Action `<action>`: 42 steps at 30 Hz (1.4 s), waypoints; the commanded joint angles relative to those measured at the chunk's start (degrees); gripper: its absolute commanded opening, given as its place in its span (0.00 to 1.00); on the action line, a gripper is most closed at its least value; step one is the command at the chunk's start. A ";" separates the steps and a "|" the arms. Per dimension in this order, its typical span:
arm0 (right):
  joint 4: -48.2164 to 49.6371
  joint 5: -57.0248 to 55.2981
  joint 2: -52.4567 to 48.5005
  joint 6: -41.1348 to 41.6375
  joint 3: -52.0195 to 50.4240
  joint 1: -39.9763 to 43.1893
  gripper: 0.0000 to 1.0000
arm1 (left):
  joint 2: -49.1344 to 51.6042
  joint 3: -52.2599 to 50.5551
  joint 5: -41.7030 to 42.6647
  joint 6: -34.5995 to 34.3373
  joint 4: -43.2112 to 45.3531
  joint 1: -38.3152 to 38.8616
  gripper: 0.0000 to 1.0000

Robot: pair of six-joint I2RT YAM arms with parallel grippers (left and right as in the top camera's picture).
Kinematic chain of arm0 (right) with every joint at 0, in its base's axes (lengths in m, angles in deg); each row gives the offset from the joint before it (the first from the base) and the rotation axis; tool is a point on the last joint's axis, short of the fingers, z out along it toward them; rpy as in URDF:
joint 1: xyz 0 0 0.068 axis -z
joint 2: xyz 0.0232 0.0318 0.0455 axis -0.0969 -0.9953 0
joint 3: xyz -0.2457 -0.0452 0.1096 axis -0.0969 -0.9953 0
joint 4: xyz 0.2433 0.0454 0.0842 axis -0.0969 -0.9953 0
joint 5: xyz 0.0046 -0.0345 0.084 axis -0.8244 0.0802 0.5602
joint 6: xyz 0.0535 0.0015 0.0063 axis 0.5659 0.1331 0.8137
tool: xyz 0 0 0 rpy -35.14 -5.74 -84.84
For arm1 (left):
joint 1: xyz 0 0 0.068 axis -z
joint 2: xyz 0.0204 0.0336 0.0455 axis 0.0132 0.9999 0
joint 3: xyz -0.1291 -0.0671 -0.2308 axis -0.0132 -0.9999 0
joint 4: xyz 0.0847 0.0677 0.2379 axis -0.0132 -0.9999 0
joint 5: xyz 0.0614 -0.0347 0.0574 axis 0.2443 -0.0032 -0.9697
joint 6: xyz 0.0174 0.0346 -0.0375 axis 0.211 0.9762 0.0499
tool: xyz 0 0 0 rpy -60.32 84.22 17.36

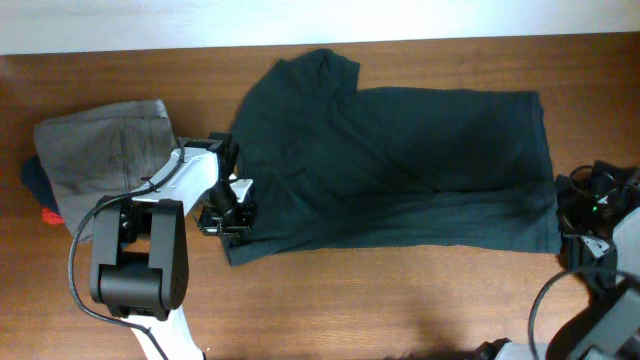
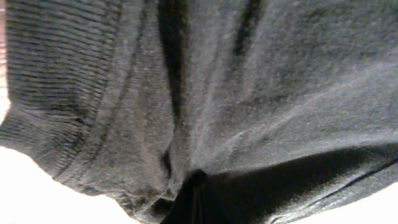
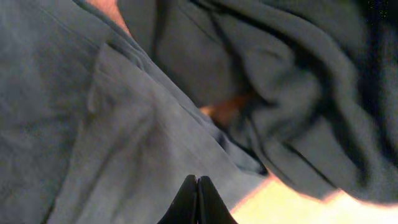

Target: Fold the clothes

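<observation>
A dark green shirt [image 1: 400,165] lies spread flat across the wooden table [image 1: 400,300], collar end to the left. My left gripper [image 1: 228,212] sits at the shirt's lower left corner. In the left wrist view dark cloth with a ribbed band [image 2: 74,93] fills most of the frame, and the jaws [image 2: 196,196] are shut with the cloth bunched around their tips. My right gripper [image 1: 573,215] is at the shirt's right edge. In the right wrist view its fingers [image 3: 197,199] are pressed together over the shirt's cloth [image 3: 93,124], with no cloth showing between them.
A folded grey garment [image 1: 105,155] lies at the left of the table. A dark blue and red item [image 1: 40,195] sticks out from under its left side. The table's far edge meets a white wall [image 1: 150,20].
</observation>
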 commanded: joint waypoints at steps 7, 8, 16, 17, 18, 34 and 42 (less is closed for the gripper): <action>3.02 3.91 -12.57 0.83 -0.74 -0.52 0.04 | -1.38 -0.55 -3.89 -0.76 0.39 -0.46 0.00; 2.19 1.03 -13.03 2.21 -0.74 -0.39 0.04 | -1.38 -0.55 -3.89 -0.76 0.39 -0.46 0.01; -5.66 -20.02 -11.21 8.41 -0.72 2.10 0.04 | -1.38 -0.55 -8.24 -0.76 -2.03 -0.46 0.01; -5.68 -20.00 -10.36 8.50 -0.72 2.10 0.04 | -1.38 -0.55 -9.09 -0.76 -2.32 -0.46 0.01; -5.70 -19.89 -9.90 8.48 -0.72 2.08 0.04 | -1.38 -0.55 -9.49 -0.76 -2.49 -0.46 0.01; -12.55 10.12 7.54 -0.22 11.74 2.03 0.17 | -9.84 23.23 -2.49 0.09 -12.44 -0.39 0.45; -11.82 24.35 8.46 -13.73 12.44 1.66 0.38 | -9.05 34.53 8.35 2.51 5.97 0.04 0.79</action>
